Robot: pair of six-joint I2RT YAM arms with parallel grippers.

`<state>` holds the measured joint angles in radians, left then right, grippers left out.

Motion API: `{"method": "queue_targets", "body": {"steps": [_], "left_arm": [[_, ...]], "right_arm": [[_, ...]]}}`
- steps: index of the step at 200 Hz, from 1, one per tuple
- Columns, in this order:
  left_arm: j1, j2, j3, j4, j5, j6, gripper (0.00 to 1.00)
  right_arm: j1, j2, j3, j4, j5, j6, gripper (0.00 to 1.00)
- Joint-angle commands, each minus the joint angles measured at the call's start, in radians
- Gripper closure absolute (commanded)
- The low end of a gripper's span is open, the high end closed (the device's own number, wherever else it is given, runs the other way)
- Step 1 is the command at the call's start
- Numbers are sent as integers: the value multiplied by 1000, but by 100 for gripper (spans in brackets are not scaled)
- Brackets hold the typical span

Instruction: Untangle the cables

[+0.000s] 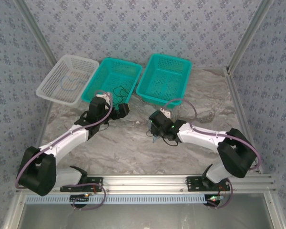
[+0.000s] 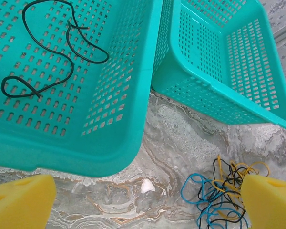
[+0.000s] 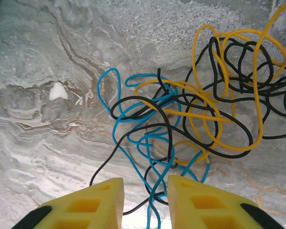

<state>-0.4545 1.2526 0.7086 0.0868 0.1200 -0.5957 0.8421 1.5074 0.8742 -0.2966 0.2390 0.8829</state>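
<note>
We see the left gripper (image 2: 148, 193) jaws wide apart, its 2 pads (image 2: 19, 200) cropped; the right gripper (image 3: 145, 193) jaws narrowly apart astride blue strands of the cables (image 3: 181, 100), whose tangle runs off-frame.

Your left gripper (image 1: 124, 110): just before the middle teal basket (image 1: 112, 75) | white basket (image 1: 78, 64): on its left | other teal basket (image 1: 164, 78): on its right

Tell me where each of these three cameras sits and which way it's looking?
Top camera: above and behind the robot, looking down on the table, three baskets, the left arm and right arm.
Left wrist: looks forward past its yellow fingers at two teal baskets and the cable tangle.
Right wrist: looks down past its fingers, close over the cable tangle.
Both wrist views share that tangle.
</note>
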Motion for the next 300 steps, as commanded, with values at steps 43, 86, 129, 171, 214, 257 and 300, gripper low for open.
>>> {"method": "queue_targets", "body": {"steps": [43,86,129,171,214,257,300], "left_arm": [[-6,-50,-28,42,8,41,1],[-6,-82,-71,111,104,103,1],[-26,-113,-114,206,259,229,1],[-165,-63,-103,293,299,442,1],[-219,86,-53,441,355,500,1],[-219,203,20,477,400,487,1],[-219,273,57,528,434,516,12]], "right_arm": [[17,89,93,-138,58,23,77],[17,105,111,-158,82,17,96],[-17,-44,61,-14,-9,-260,100],[-170,-153,56,28,-424,-572,100],[-243,-194,99,-37,-554,-728,100],[-259,-246,84,-23,-641,-792,100],[-270,-292,45,54,-681,-786,100]]}}
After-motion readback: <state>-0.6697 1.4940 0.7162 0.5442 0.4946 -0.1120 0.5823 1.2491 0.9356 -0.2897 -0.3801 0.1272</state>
